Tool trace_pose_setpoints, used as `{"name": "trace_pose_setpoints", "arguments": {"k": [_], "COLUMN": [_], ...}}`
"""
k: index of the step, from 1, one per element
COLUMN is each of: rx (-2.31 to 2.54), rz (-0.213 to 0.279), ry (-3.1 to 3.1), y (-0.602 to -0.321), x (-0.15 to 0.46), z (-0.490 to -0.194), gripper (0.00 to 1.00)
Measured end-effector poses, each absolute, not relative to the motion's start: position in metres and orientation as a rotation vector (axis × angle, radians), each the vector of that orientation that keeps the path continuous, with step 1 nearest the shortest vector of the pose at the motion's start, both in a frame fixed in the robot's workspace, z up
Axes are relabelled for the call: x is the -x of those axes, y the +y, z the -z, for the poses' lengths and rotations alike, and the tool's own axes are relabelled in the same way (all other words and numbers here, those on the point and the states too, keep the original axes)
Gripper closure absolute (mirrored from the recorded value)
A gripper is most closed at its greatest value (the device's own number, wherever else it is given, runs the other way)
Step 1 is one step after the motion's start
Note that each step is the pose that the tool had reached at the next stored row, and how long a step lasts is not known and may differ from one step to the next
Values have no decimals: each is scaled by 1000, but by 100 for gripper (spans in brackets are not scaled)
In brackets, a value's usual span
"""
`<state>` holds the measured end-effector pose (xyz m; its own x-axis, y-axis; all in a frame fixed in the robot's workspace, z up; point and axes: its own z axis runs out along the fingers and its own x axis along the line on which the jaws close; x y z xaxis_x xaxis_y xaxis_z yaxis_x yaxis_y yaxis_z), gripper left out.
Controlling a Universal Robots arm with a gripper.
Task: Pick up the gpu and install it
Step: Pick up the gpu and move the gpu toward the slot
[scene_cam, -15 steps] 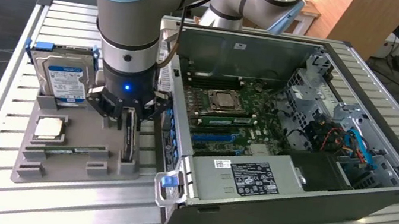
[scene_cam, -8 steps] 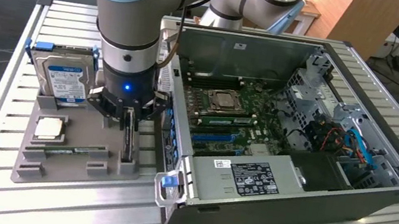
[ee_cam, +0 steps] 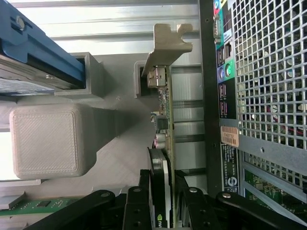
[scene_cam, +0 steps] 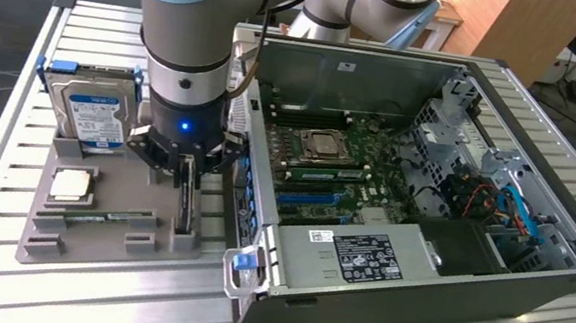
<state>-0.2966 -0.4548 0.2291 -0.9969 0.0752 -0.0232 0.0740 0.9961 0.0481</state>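
Black claw (ee_cam: 161, 176) nearest the lens: fingers (ee_cam: 145, 196) closed onto the gpu (ee_cam: 164, 125), one on each face beside the fan, apparently so the thin card cannot tip. Computer case (scene_cam: 404, 306) lies just beside the claw, toward the exterior view's right, side open so the motherboard (scene_cam: 345, 170) faces up for access from above. Grey holder tray (scene_cam: 100, 249) sits directly under the claw, and its slots present each part for a top-down grasp. Hard drive (scene_cam: 93, 113) stands upright on the claw's side away from the case. Under the claw the gpu sits on edge in its tray slot, silver bracket (ee_cam: 165, 43) at the end farthest from the fingers; judged not yet lifted. Processor (scene_cam: 72, 185) lies flat and memory stick (scene_cam: 94, 218) stands on edge, near the claw but apart from it.
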Motion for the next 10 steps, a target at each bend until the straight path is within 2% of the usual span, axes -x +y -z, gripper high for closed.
{"name": "trace_pose_setpoints", "arguments": {"k": [10], "rx": [-117], "rz": [-73], "ry": [3116], "y": [-455], "x": [296], "z": [-229], "gripper": [67]}}
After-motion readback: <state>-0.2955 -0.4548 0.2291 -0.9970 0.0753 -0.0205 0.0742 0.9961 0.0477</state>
